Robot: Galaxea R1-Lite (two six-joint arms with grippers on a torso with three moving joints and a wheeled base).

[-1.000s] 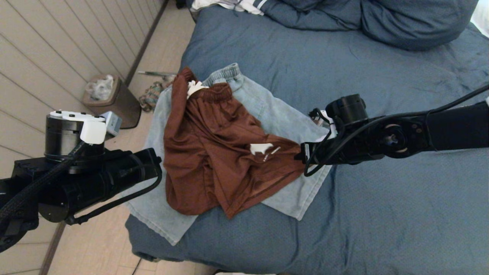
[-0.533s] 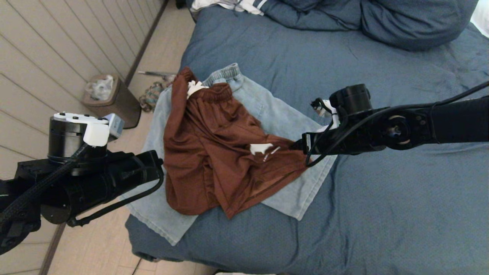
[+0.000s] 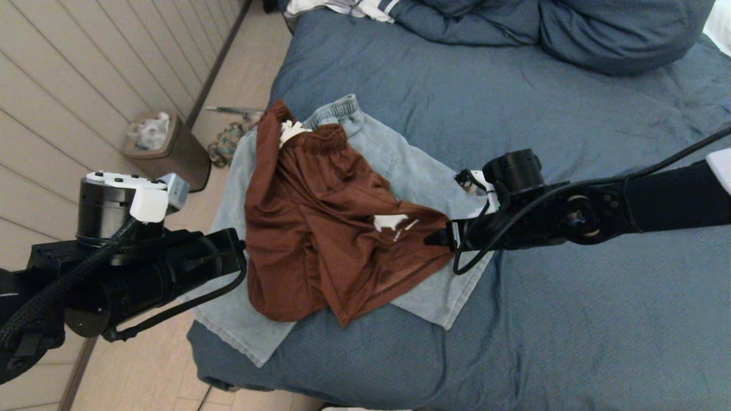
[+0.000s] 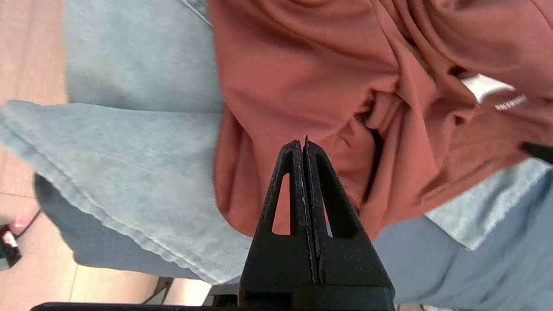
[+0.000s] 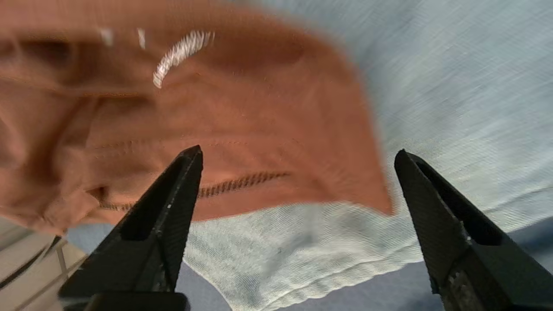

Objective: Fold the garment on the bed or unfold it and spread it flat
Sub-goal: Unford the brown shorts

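Rust-brown shorts (image 3: 331,222) edge lies between spread right gripper (image 5: 298,160) fingers

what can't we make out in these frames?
- Head view: right gripper fingertips hidden by its own wrist.
- Head view: left gripper hidden behind its arm.
- Brown shorts cover the middle of the denim shorts.
- Bed cut off by picture edges.

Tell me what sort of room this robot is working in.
Most likely a bedroom: a large bed with a slate-blue cover, matching blue pillows at its far end, and shorts lying on it. A small bin stands on the floor beside the bed.
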